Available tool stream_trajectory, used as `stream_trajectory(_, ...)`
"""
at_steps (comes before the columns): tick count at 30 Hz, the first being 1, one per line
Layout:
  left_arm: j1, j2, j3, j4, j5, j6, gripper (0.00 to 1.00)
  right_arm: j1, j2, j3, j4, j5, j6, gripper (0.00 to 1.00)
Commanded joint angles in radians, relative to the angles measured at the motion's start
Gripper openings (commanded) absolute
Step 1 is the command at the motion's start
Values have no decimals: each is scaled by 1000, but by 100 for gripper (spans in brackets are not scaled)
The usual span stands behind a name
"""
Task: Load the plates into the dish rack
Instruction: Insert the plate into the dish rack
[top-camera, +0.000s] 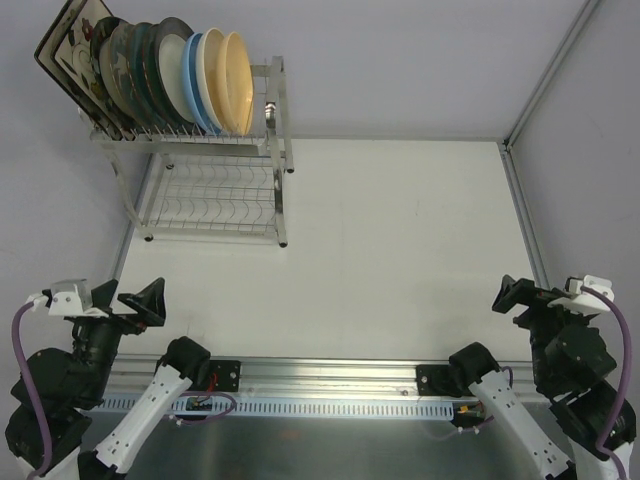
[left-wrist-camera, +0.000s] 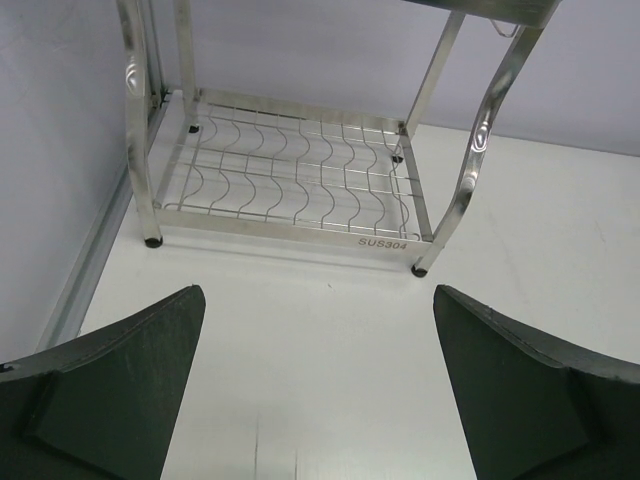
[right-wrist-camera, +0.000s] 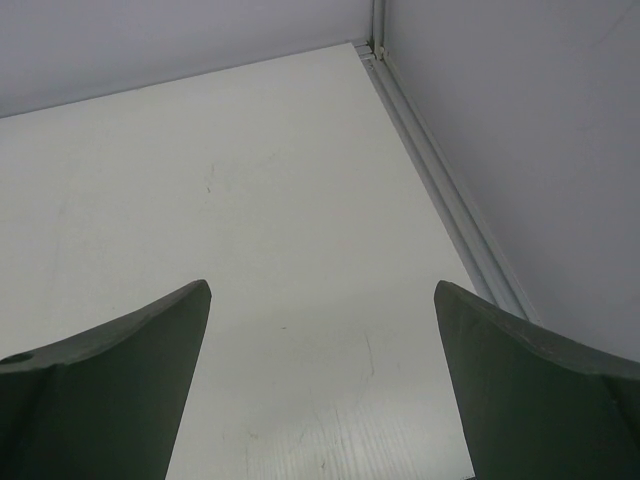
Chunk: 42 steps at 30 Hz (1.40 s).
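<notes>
Our black left gripper (left-wrist-camera: 318, 295) and right gripper (right-wrist-camera: 322, 290) gape empty; silver two-tier wire dish rack (top-camera: 212, 205), mixed-colour plates (top-camera: 160, 70) upright, stands well ahead.

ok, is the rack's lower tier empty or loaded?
Empty. The lower tier shows only bare wire slots; the plates all stand on edge in the upper tier.

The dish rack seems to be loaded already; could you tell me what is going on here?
The plates stand on edge in a row in the upper tier of the dish rack, at the far left of the table; the rack's lower tier holds nothing. The left gripper and right gripper hang at the near edge, open and empty, so nothing is being handled now.
</notes>
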Motion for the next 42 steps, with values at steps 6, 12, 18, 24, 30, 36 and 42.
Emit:
stream_trajectory(6,4,-63,-11,-128,37,-95,99,-1,-90,11,-104,17,34,99)
stream_trajectory(12,3,-104,-5,-141,64,-116,99,2,-87,12,-109,33,43,99)
stream_trajectory(18,3,-121,7,-160,56,-135,99,5,-81,9,-113,42,59,100)
stream_trajectory(24,-2,-132,18,-175,62,-141,99,10,-90,-29,-92,34,80,100)
stream_trajectory(30,-14,-123,26,-189,65,-153,99,11,-60,-57,-81,7,94,99)
stream_trajectory(36,-14,-107,33,-201,76,-170,99,11,-38,-46,-95,-13,97,100)
stream_trajectory(42,-20,-103,30,-204,62,-181,99,11,-60,-52,-93,-10,97,100)
